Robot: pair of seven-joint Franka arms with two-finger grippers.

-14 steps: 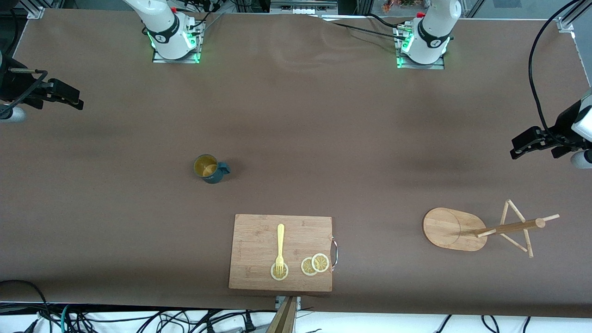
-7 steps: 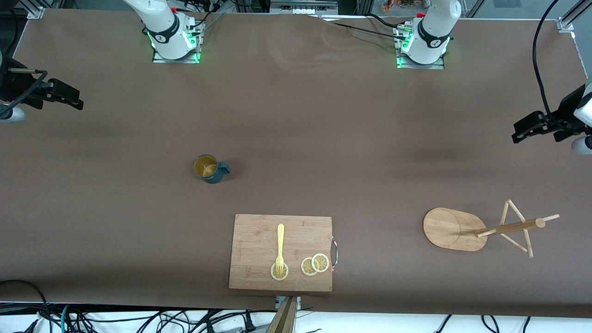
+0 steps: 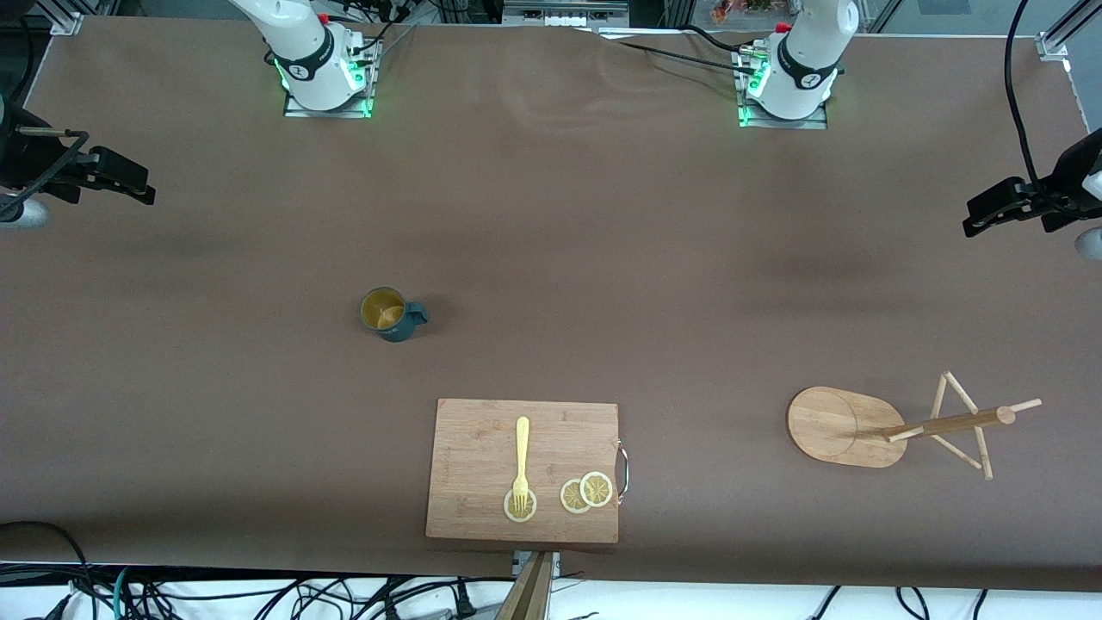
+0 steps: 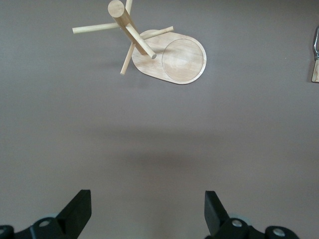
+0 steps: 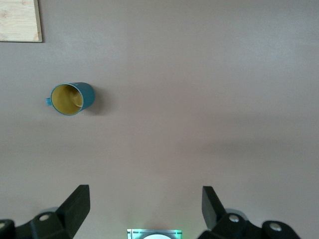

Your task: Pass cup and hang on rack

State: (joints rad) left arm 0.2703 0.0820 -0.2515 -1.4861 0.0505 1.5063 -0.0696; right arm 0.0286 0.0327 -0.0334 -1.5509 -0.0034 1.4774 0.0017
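While both arms hang high over the table's two ends, the cup (image 3: 393, 314) stands upright on the brown table (image 3: 551, 224), toward the right arm's end, its handle turned toward the left arm's end and nothing touching it. The right gripper (image 3: 129, 183) is over the bare edge at its own end, well apart from the cup, fingers (image 5: 75, 206) spread wide and holding nothing. The left gripper (image 3: 990, 215) is over the other end, fingers (image 4: 77, 211) likewise wide apart and empty. The rack (image 3: 895, 426) stands toward the left arm's end, nearer the front camera than the left gripper, its oval base flat on the table and its pegs bare. A board (image 3: 482, 448) lies near the front edge, nearer the camera than the cup, with a yellow fork (image 3: 521, 461) and three lemon slices (image 3: 585, 492) on it; the fork's tines rest on one slice.
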